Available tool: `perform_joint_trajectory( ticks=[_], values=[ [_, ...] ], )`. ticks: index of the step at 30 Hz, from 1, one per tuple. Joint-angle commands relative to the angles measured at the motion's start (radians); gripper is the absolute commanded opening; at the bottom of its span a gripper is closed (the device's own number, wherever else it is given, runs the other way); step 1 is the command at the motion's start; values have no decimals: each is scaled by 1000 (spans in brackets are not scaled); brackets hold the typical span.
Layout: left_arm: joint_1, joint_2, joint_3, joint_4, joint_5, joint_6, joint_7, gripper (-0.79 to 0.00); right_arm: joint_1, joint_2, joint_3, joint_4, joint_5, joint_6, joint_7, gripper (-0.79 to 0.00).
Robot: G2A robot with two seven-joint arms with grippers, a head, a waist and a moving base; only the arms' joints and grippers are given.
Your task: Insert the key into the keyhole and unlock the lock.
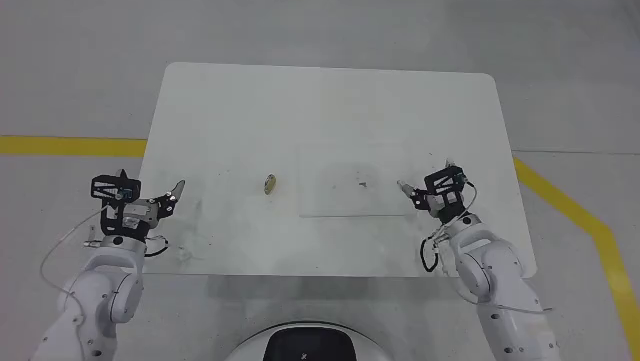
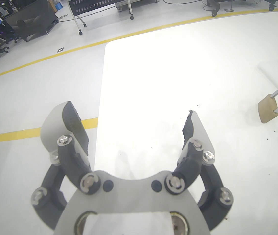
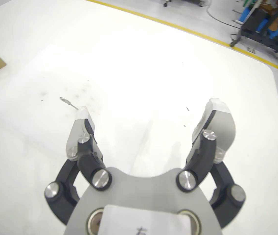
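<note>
The lock (image 1: 269, 183) lies mid-table (image 1: 300, 101), with the key (image 1: 362, 176) to its right on a faint rectangular sheet (image 1: 330, 203), the two apart. The left gripper (image 2: 130, 113) and right gripper (image 3: 151, 108) flank them with fingers spread and empty. This probably lets the right take the nearer key while the left steadies the lock.

Lock (image 1: 270, 183) lies on the counter (image 1: 330, 101) between the two tools, closer to the left tool (image 1: 176, 194). Key (image 1: 362, 182) lies on the counter between the lock and the right tool (image 1: 425, 178), near that tool. Lock and key are apart.
</note>
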Motion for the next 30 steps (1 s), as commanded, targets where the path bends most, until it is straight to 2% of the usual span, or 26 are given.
perform_joint_trajectory(
  ticks=[1, 8, 14, 15, 16, 20, 22, 25, 28, 29, 30],
  values=[
    [0, 0, 0, 0, 0, 0, 0, 0, 58, 2, -23, 36, 4, -94, 33, 0],
    [0, 0, 0, 0, 0, 0, 0, 0, 225, 3, -132, 153, 20, -345, 151, 0],
    [0, 0, 0, 0, 0, 0, 0, 0, 311, 1, -182, 238, 57, -448, 172, 0],
    [0, 0, 0, 0, 0, 0, 0, 0, 320, 1, -189, 248, 63, -463, 175, -18],
    [0, 0, 0, 0, 0, 0, 0, 0, 328, 1, -195, 257, 67, -478, 180, -74],
    [0, 0, 0, 0, 0, 0, 0, 0, 354, 1, -220, 284, 66, -493, 203, -132],
    [0, 0, 0, 0, 0, 0, 0, 0, 364, 1, -233, 293, 62, -498, 210, -188],
    [0, 0, 0, 0, 0, 0, 0, 0, 382, 0, -253, 302, 49, -504, 229, -369],
    [0, 0, 0, 0, 0, 0, 0, 0, 395, 0, -271, 308, 39, -496, 249, -413],
    [0, 0, 0, 0, 0, 0, 0, 0, 396, 0, -275, 309, 40, -493, 250, -440],
    [0, 0, 0, 0, 0, 0, 0, 0, 396, 0, -276, 308, 39, -491, 249, -502]
  ],
)
